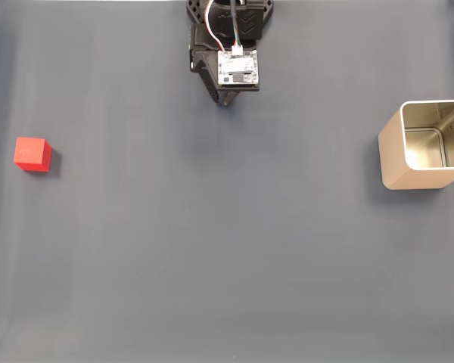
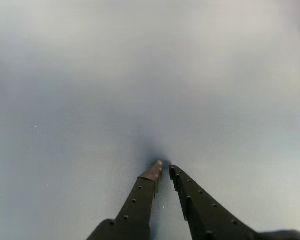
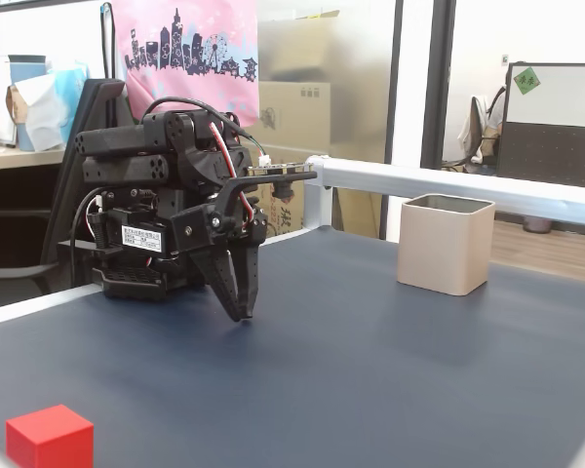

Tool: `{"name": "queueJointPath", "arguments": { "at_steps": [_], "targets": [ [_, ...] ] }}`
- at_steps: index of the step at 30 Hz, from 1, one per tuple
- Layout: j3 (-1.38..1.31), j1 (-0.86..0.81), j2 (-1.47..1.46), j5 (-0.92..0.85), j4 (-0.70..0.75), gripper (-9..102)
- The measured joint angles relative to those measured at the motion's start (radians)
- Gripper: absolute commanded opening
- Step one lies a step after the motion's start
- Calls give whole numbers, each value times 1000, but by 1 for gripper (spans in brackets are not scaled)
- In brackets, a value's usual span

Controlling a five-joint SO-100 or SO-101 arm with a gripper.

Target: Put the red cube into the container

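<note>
In a fixed view from above, the red cube (image 1: 33, 153) sits alone near the left edge of the dark blue desk (image 1: 212, 265), well apart from everything else. At top centre the arm is folded, its gripper (image 1: 226, 103) pointing down close to the desk. The wrist view shows the fingers (image 2: 151, 176) narrowed to a thin gap, seemingly holding nothing. At the right edge stands the container (image 1: 420, 145), upright and open.
</note>
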State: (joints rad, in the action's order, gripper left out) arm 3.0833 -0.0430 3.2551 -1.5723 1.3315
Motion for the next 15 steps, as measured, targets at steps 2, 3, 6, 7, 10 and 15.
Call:
{"name": "queueJointPath", "arguments": {
  "at_steps": [2,3,6,7,10,15],
  "targets": [
    [0,0,0,5,-64,0],
    [0,0,0,15,-107,0],
    [0,-18,-52,21,-247,0],
    [-3,-26,-84,25,-293,0],
    [-49,-43,-193,2,-379,0],
    [-192,-48,-397,-32,-402,0]
  ]
}}
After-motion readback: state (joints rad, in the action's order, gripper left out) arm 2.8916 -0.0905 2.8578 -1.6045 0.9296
